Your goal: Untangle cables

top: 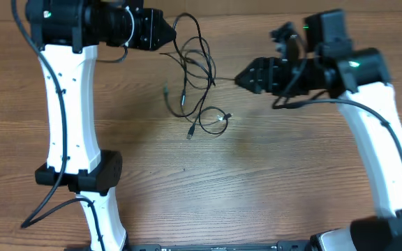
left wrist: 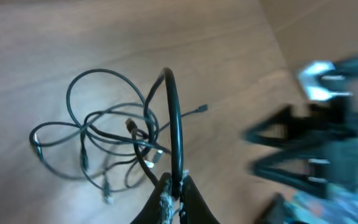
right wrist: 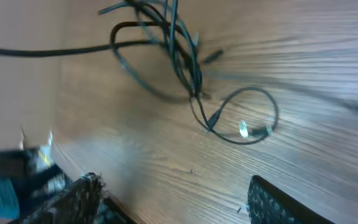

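One messy bunch of black cables (left wrist: 132, 127) hangs above the bench (top: 257, 181). The left hand (left wrist: 174, 184) pinches one strand; the right hand (top: 241, 78) is spread wide.

Black cables (top: 195, 68) with silvery plug tips, brown wood-grain table (top: 257, 181), white arms (top: 68, 104) with black joints

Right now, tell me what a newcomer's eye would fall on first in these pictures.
The tangle of thin black cables dangles above the wooden table between the two arms, silvery plug tips sticking out. The left claw is pinched shut on one strand, holding it up in an arch above the knot. The right claw points at the tangle from the other side, fingers apart and holding nothing.
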`<state>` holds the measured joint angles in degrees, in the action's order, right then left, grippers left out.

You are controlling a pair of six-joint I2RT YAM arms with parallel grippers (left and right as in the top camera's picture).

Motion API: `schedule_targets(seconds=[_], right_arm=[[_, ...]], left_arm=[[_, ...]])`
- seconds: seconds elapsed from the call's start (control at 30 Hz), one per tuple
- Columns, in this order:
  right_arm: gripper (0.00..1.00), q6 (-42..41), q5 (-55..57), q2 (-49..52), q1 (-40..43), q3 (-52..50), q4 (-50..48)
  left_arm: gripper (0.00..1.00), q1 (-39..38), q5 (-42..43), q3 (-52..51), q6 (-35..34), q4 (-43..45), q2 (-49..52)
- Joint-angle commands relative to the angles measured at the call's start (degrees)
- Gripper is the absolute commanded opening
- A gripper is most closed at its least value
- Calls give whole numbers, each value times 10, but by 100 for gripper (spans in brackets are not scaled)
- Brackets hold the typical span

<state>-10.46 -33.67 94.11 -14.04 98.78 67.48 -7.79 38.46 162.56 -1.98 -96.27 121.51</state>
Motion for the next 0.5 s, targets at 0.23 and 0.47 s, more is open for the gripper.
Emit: schedule_targets(seconds=[0.23,0.47], right_arm=[[66,170,-38,70,-73,6,-27],[60,153,-31,98,-88,5,-133]], left_arm=[[4,-5,62,3,-28,-5,-12],[4,-8,69,3,-28,-5,-12]])
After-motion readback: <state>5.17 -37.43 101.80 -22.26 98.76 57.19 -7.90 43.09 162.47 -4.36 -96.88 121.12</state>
